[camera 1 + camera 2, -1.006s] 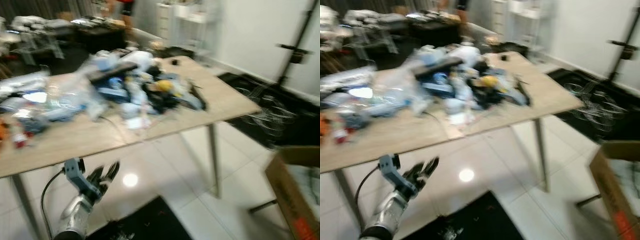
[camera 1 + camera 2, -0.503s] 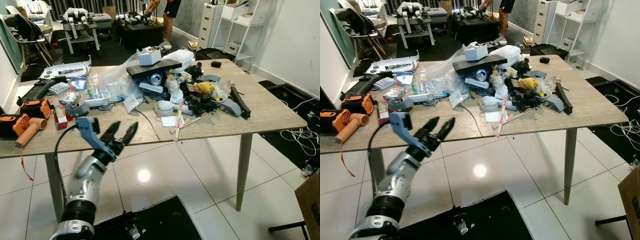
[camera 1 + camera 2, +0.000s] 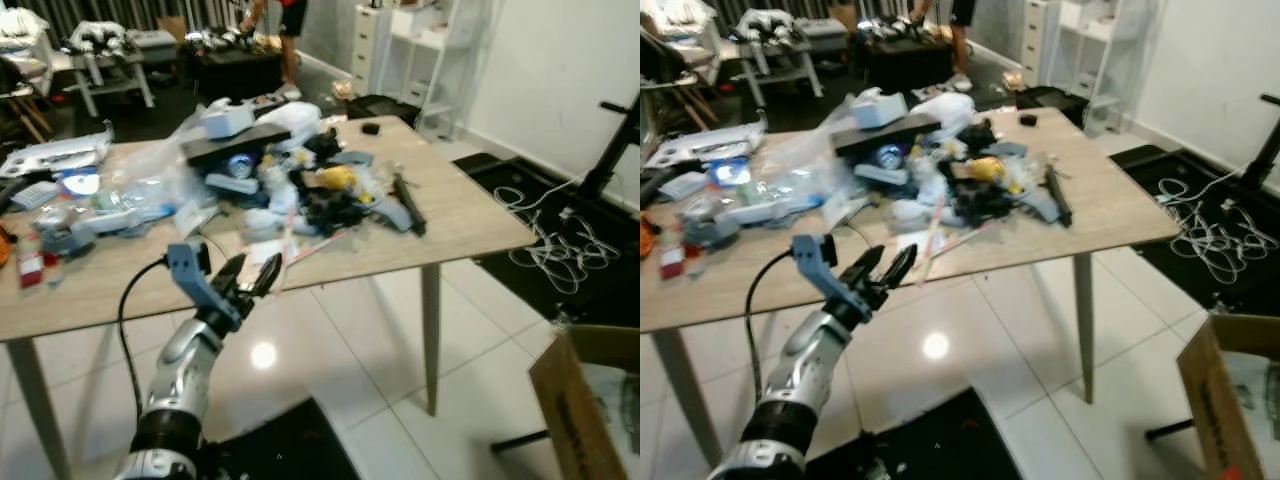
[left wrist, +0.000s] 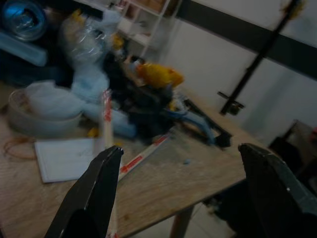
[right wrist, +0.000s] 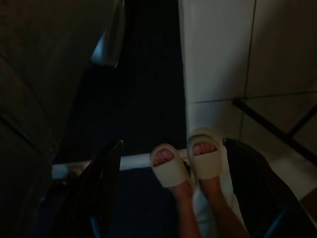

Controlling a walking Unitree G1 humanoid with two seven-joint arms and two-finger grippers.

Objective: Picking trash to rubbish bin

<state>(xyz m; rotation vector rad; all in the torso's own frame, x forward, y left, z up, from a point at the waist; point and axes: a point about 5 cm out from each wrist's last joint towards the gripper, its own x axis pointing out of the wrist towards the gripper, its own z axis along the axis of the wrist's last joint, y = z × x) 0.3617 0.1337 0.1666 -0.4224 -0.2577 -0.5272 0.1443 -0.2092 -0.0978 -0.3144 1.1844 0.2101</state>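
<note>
A silver arm is rising from the lower left of the head view, its left pincer [image 3: 252, 274] raised with the two black fingers spread wide and gripping nothing. It is hovering at the near edge of the wooden counter [image 3: 470, 215], just short of the clutter.

Beyond the fingertips, a red-and-white striped stick [image 4: 143, 153] is lying flat on the wood beside a white sheet of paper [image 4: 64, 158]. Behind these, the trash pile [image 3: 300, 185] is sitting heaped in the upper middle of the frame — clear plastic bags, dark tangled pieces, a yellow object [image 3: 336, 177], a white box [image 3: 228, 118] on top of a dark slab, and a shiny can end [image 4: 21, 19].

At the lower right corner a brown cardboard box [image 3: 575, 410] is standing on the white tiled floor [image 3: 350, 350], well apart from the counter. White cables [image 3: 560, 240] are lying loose on a dark mat at the right.

The right pincer [image 5: 171, 193] is hanging low with its fingers parted, empty, pointing down at a person's feet in pale slippers [image 5: 190, 161] on the floor.

In the far background, at the top — another person's legs [image 3: 290, 30] beside dark furniture.
</note>
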